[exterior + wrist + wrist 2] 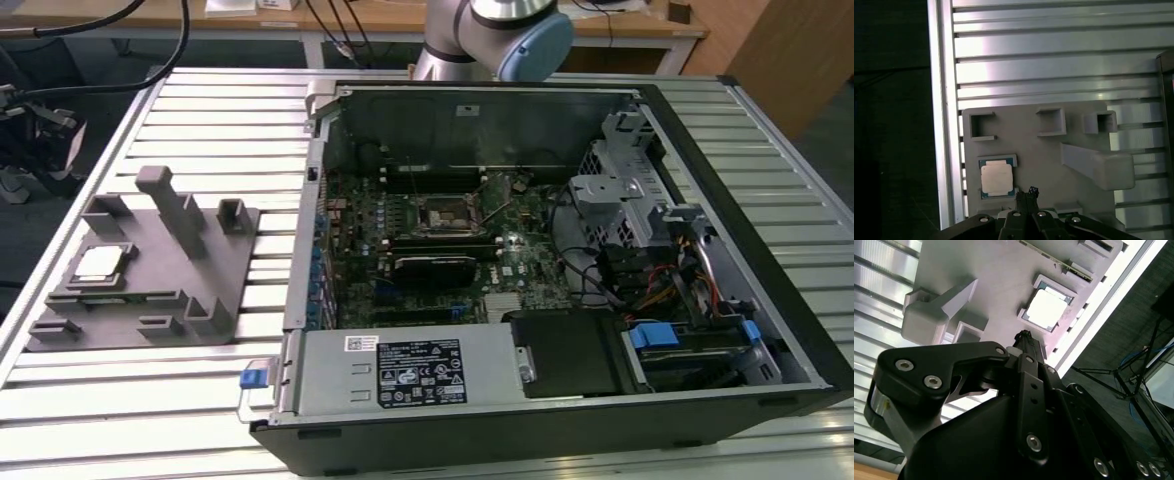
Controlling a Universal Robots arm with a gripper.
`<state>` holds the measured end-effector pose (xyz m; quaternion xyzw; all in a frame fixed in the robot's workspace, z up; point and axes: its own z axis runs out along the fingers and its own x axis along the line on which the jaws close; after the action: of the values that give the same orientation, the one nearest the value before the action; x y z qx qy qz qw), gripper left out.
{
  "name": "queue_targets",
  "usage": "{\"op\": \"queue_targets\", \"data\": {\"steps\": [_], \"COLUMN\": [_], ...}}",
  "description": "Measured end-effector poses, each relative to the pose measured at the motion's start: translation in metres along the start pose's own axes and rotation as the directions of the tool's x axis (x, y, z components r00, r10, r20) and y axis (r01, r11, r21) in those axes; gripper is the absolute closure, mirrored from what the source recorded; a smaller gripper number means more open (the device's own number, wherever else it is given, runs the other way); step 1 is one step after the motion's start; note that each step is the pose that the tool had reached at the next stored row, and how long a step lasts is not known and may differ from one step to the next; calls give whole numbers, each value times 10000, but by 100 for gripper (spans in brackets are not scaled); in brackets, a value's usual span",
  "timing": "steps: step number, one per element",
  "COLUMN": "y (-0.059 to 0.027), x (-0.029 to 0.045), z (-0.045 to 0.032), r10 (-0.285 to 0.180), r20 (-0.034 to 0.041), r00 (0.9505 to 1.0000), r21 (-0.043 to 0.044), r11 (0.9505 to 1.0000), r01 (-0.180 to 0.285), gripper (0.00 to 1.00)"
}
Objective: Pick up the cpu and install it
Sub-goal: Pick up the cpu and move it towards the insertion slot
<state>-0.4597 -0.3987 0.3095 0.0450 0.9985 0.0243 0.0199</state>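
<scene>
The cpu (100,262) is a pale silver square chip lying flat in a recess of the grey plastic block (200,290), at the exterior view's left. It also appears in both wrist views, cpu (1046,309) and cpu (996,179). My gripper (1032,192) hovers above the block, a short way to one side of the chip and clear of it. Its black fingertips (1025,335) are pressed together with nothing between them. The black square socket (441,212) sits in the middle of the motherboard inside the open computer case (787,330).
Upright posts (171,205) rise from the grey block close to the chip. The block rests on a ribbed metal table (227,110) near its edge (944,150). My arm's base (494,40) stands behind the case. Cables and drive cages crowd the case at the exterior view's right.
</scene>
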Motion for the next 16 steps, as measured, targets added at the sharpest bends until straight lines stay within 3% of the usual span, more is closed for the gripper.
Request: {"op": "queue_targets", "data": {"steps": [16], "y": [-26], "x": [76], "z": [162], "r10": [0], "r20": [3], "r00": [10000], "r21": [45], "r11": [10000], "r01": [0], "gripper": [89]}}
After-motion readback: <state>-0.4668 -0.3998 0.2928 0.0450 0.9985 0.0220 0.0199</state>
